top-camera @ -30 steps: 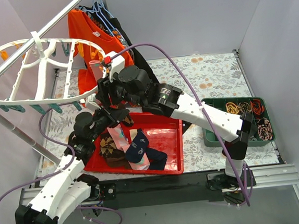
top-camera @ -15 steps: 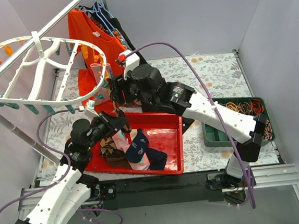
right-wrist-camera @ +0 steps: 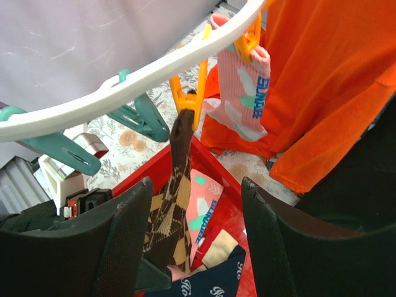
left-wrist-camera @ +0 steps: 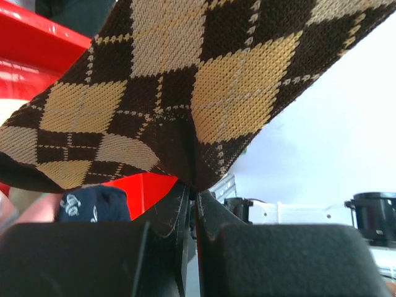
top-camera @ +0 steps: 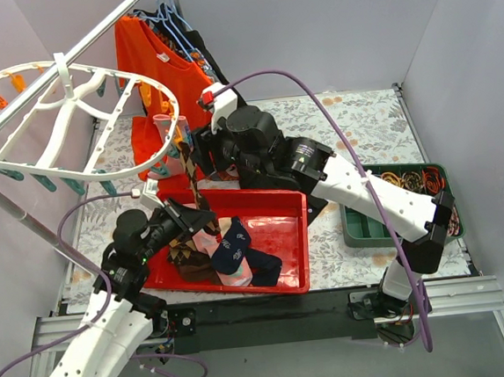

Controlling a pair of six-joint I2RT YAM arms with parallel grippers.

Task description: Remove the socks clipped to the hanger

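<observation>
The white oval hanger point(top-camera: 70, 125) hangs at upper left. A brown argyle sock point(top-camera: 189, 172) is pinched in an orange clip point(right-wrist-camera: 189, 99) on its rim point(right-wrist-camera: 154, 74) and stretches down over the red tray. My left gripper point(top-camera: 203, 219) is shut on the sock's lower end point(left-wrist-camera: 185, 93); its own point in the wrist view point(left-wrist-camera: 193, 189) sits just under the fabric. A pink sock point(right-wrist-camera: 244, 93) with teal marks hangs from the neighbouring orange clip. My right gripper point(top-camera: 198, 153) is open and empty beside the clips, with the argyle sock just beyond its fingertips point(right-wrist-camera: 117, 241).
The red tray point(top-camera: 282, 230) holds a navy sock point(top-camera: 233, 247), a pink sock point(top-camera: 212, 240) and an argyle sock point(top-camera: 182, 247). An orange shirt point(top-camera: 148, 56) and a black garment point(top-camera: 226, 94) hang behind. A green tray point(top-camera: 353, 228) of bands stands at right. The rail point(top-camera: 48, 78) crosses at upper left.
My left gripper has drawn back toward the tray, pulling the argyle sock taut from its clip. My right gripper has shifted right along the rim. The hanger has swung.
</observation>
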